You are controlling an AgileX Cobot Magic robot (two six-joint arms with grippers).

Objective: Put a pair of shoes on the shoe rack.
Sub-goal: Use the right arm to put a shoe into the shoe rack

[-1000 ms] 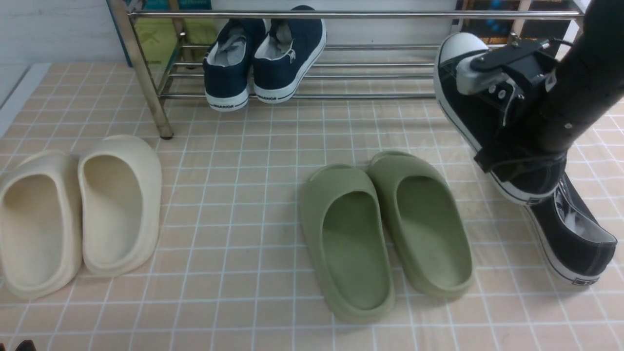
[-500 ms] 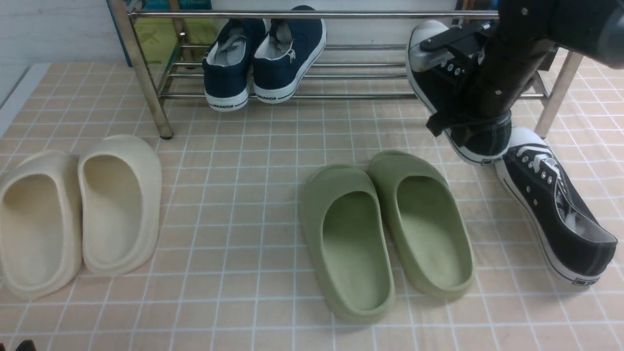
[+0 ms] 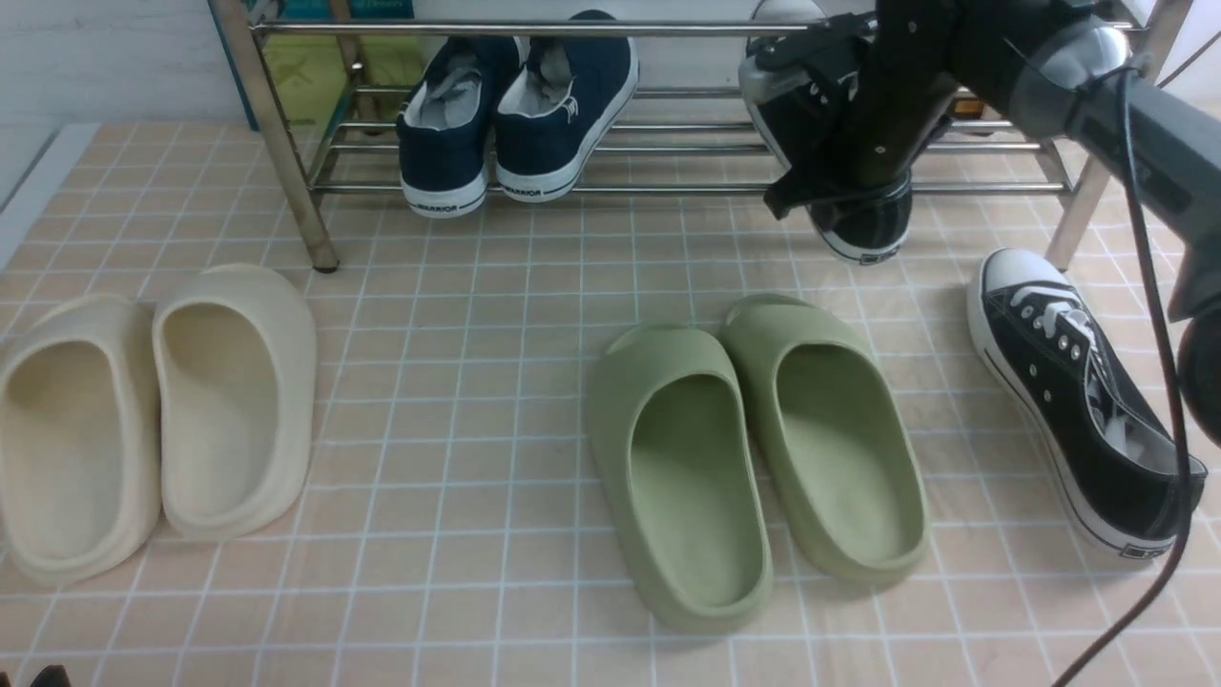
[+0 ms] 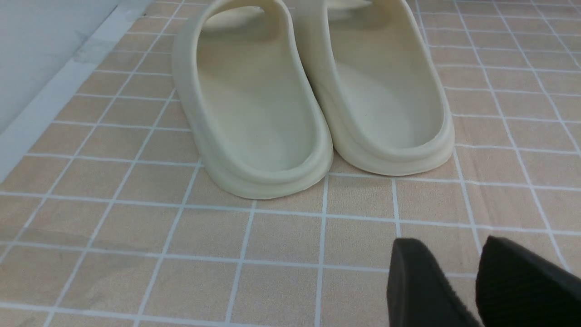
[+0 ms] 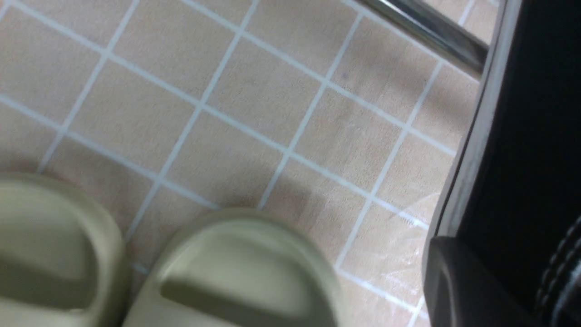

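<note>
One black sneaker (image 3: 830, 114) with a white toe cap hangs tilted, toe up, in front of the silver shoe rack (image 3: 668, 29), its heel just above the floor. My right gripper (image 3: 835, 196) is shut on its heel end. In the right wrist view one dark finger (image 5: 458, 281) presses the sneaker's black side (image 5: 535, 136), with a rack bar (image 5: 422, 32) beyond. The second black sneaker (image 3: 1078, 401) lies on the floor at the right. My left gripper (image 4: 449, 243) is open over bare tiles, holding nothing.
Two navy sneakers (image 3: 515, 114) stand on the rack's lower bars at the left. Green slides (image 3: 754, 448) lie mid-floor, close below the held sneaker (image 5: 240, 272). Cream slides (image 3: 153, 410) sit at the left, just ahead of the left gripper (image 4: 317, 91).
My right arm has carried the black sneaker leftward and farther back, up to the rack's front. The sneaker on the floor is now fully uncovered. The left gripper has not moved.
</note>
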